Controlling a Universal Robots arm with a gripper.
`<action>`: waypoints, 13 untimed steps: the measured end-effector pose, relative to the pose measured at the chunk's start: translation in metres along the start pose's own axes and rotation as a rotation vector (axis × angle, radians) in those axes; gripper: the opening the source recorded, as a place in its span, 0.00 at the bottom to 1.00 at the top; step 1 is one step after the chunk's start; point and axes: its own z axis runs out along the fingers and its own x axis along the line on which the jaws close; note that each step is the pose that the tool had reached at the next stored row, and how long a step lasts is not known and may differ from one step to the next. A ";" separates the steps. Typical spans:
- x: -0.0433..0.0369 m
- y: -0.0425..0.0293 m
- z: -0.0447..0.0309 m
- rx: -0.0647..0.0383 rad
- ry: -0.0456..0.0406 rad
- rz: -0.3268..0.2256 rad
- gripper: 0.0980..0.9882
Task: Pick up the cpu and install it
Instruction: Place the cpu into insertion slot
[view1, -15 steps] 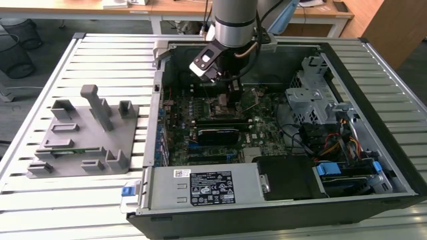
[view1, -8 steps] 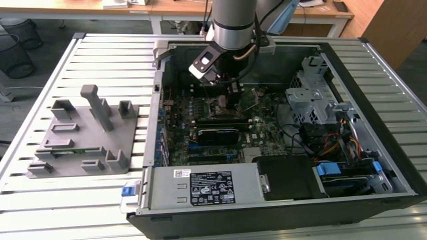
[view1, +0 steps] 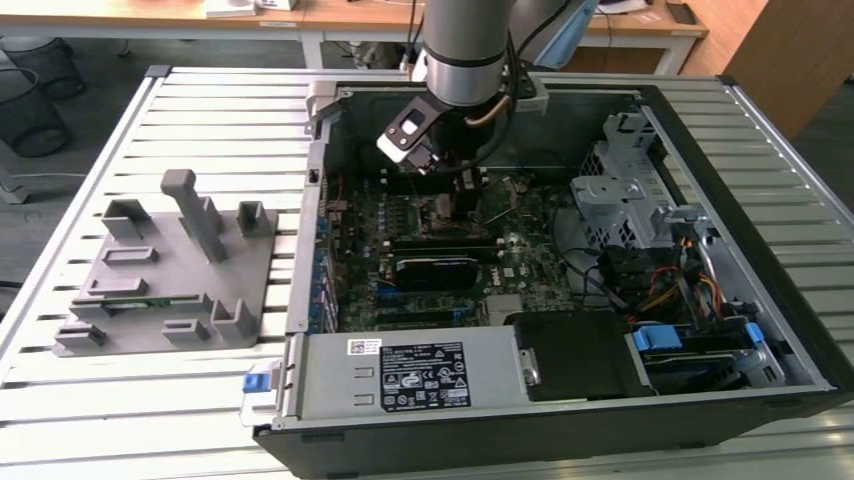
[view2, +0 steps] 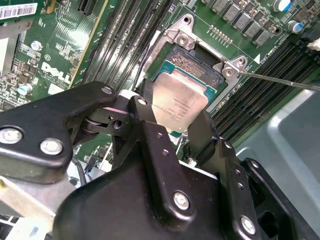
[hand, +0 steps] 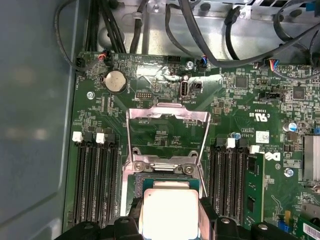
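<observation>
The cpu (view2: 179, 100) is a flat square chip with a silver-grey top, held between the two black fingers (view2: 145, 117) of my gripper (view2: 172, 114). It hangs just over the open socket (view2: 192, 62) on the green motherboard, slightly off from the socket's square. The first wrist view shows the cpu (hand: 170, 212) in my gripper (hand: 170, 216), with the socket's metal load plate (hand: 167, 135) flipped open beyond it. In the exterior view my gripper (view1: 447, 195) reaches down into the open computer case (view1: 747, 250) over the board's middle.
Memory slots (hand: 95, 180) flank the socket on both sides. A thin wire lever (view2: 280, 80) sticks out beside it. A black module (view1: 434, 265), power supply (view1: 407, 370), drive cage (view1: 627, 190) and cables crowd the case. A grey fixture (view1: 174, 270) stands at the exterior view's left.
</observation>
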 end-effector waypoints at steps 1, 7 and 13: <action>0.0001 -0.0003 0.0004 0.000 -0.0001 0.002 0.48; 0.0019 -0.0028 0.0031 0.000 -0.0012 0.024 0.48; 0.0026 -0.0031 0.0078 0.000 -0.0016 0.028 0.48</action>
